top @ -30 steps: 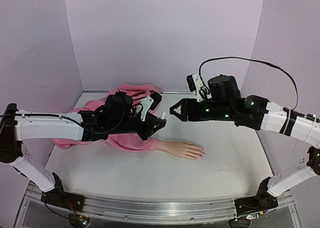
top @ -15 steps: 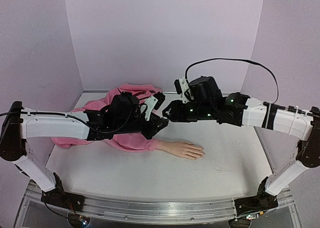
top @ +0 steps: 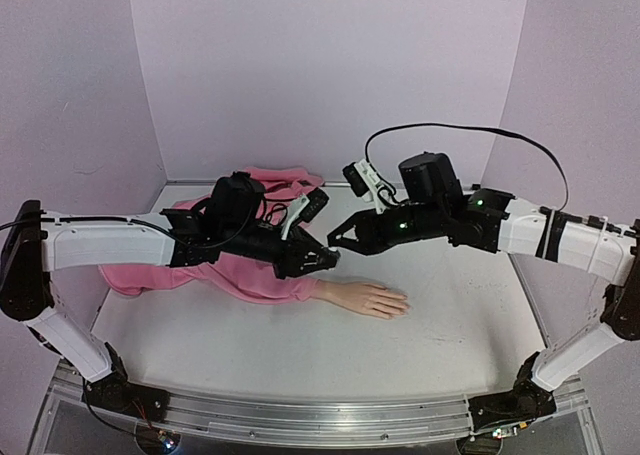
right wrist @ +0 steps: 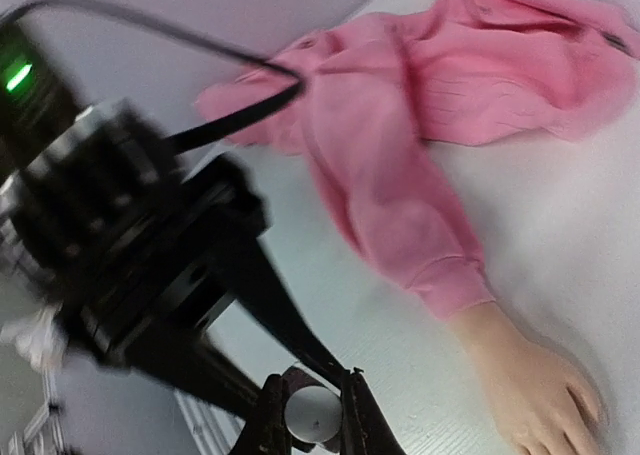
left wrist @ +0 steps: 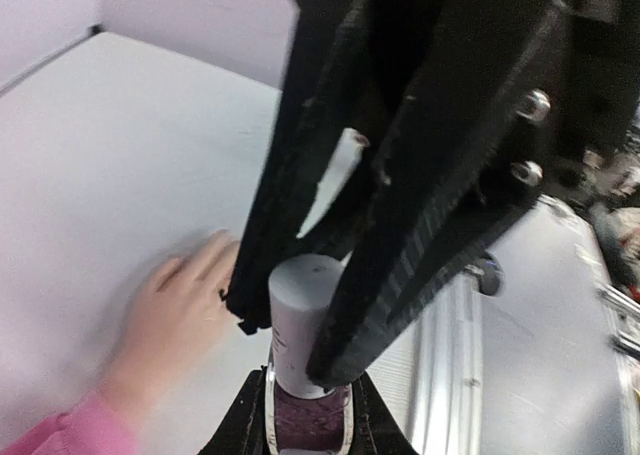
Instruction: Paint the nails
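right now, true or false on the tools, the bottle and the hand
1. The left tool holds the bottle. True.
2. The right tool hangs open, clear of the cap. False: it is shut on the cap.
3. The hand lies flat on the table. True.
4. The sleeve is blue. False: it is pink.

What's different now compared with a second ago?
The right gripper swung left, toward the left gripper, and shut on the white cap of the polish bottle that the left gripper holds. The left arm barely shifted; the mannequin hand and pink sleeve lie as before.
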